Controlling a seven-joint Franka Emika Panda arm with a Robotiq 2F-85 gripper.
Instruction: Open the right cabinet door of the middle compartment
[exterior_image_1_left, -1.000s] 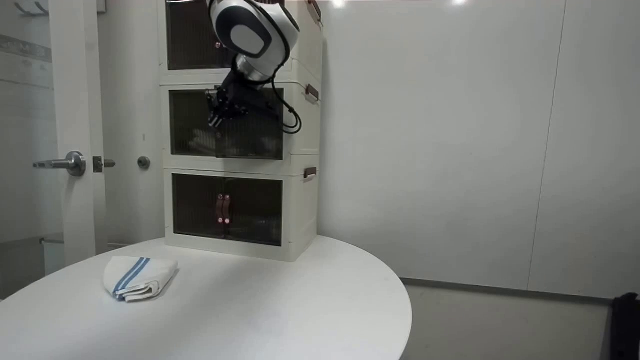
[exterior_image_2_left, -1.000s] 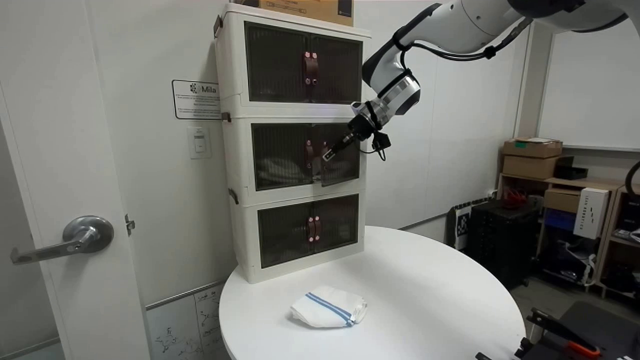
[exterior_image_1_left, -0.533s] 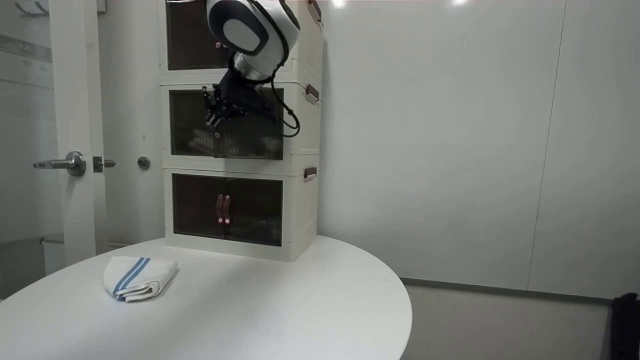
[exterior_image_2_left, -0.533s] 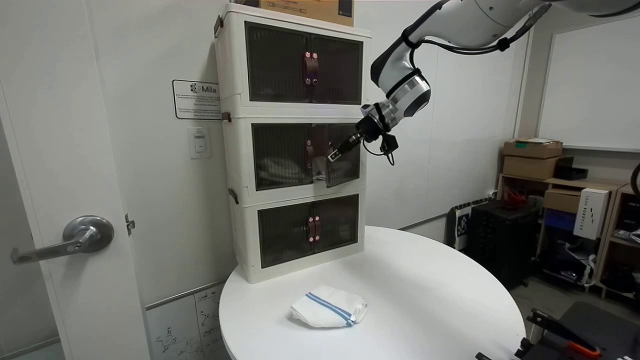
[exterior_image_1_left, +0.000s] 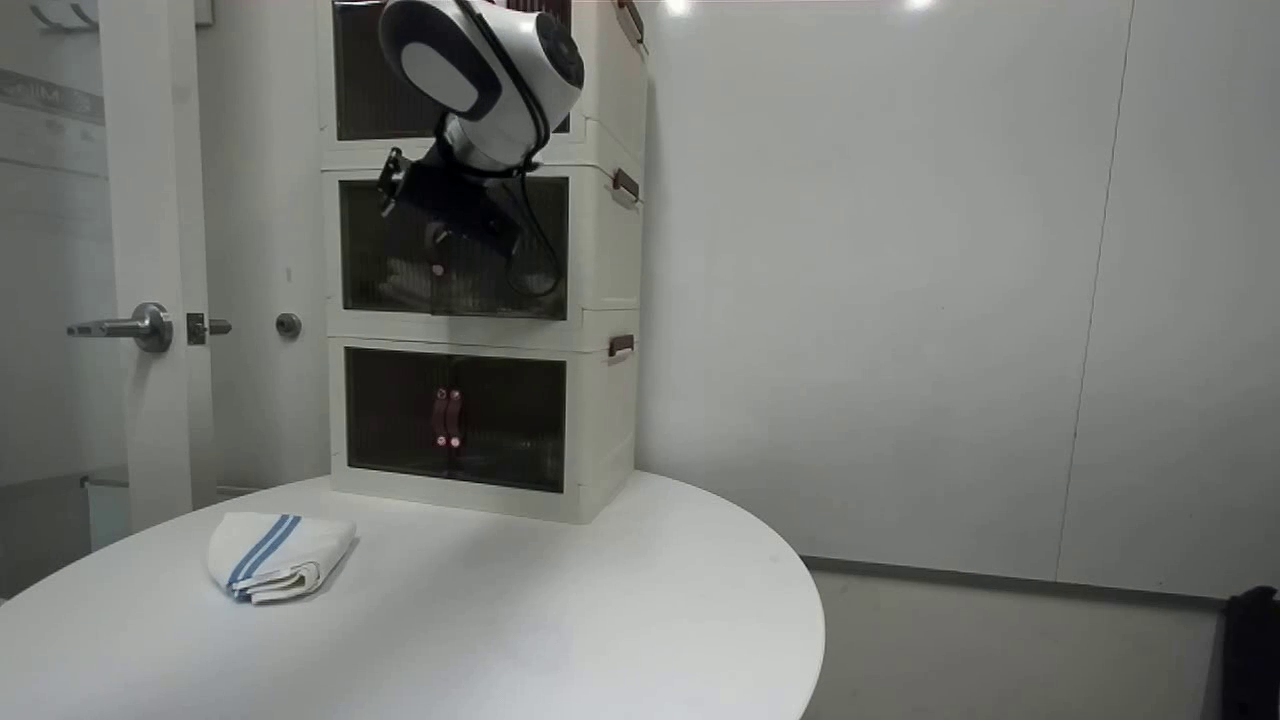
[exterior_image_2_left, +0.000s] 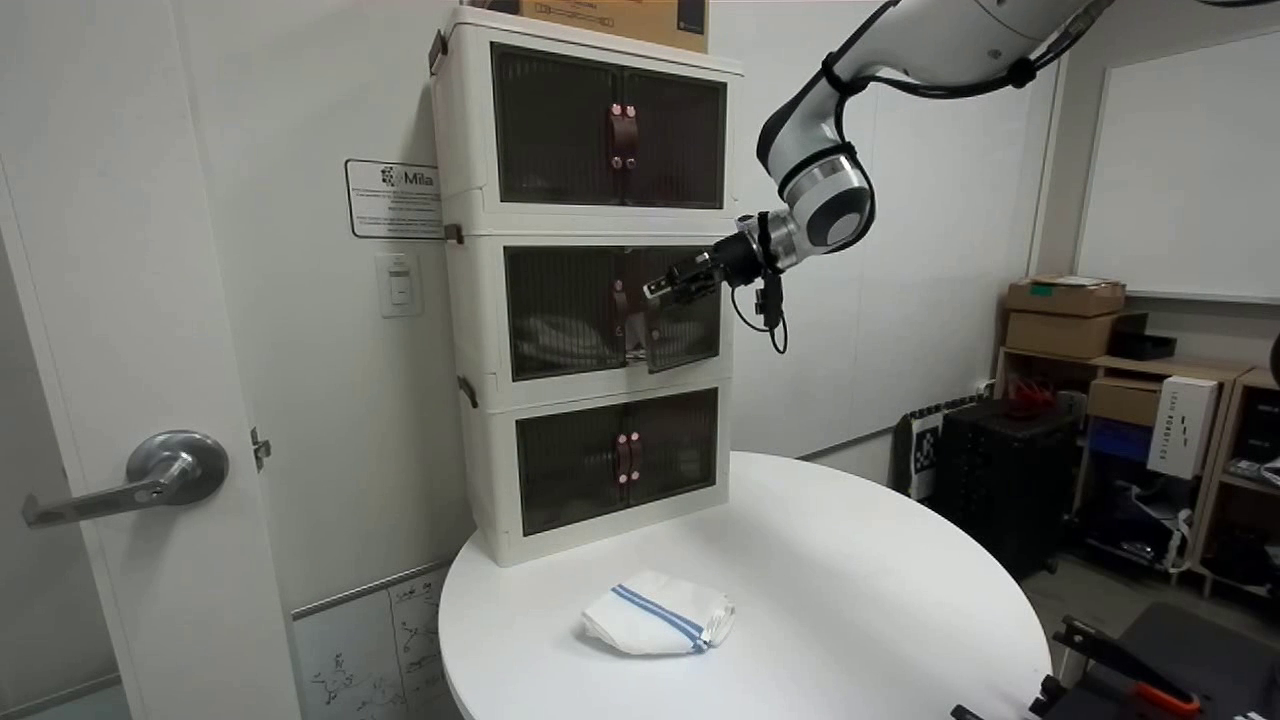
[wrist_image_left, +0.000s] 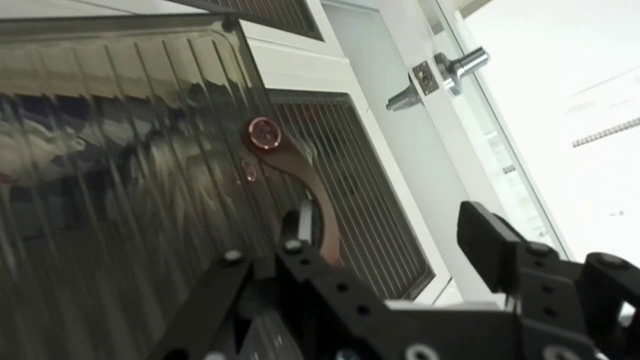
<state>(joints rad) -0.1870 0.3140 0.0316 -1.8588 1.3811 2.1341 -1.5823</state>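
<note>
The right cabinet door (exterior_image_2_left: 688, 335) of the middle compartment (exterior_image_2_left: 478, 320) stands slightly ajar, its free edge out from the white frame. Up close in the wrist view, this tinted ribbed panel (wrist_image_left: 125, 165) fills the left side. A brown strap handle (wrist_image_left: 310, 182) bows out from its edge under a round copper-coloured button. My gripper (wrist_image_left: 392, 232) is open, its jaws wide apart. One finger (wrist_image_left: 305, 220) lies on the panel side of the strap, seemingly within its loop; contact is unclear. The other finger (wrist_image_left: 487, 245) is well clear of it. In both exterior views the gripper (exterior_image_2_left: 662, 292) is at this door's edge.
The left twin door (exterior_image_2_left: 563, 315) is closed. Tiers with closed doors sit above and below. A folded white towel (exterior_image_2_left: 658, 615) with blue stripes lies on the round white table (exterior_image_2_left: 850, 600). A room door with a metal handle (exterior_image_1_left: 150, 328) stands beside the cabinet.
My gripper has gone from shut to open, and the wrist has turned and tilted upward. The door's free edge swung out slightly, then came back a little. The towel has not moved.
</note>
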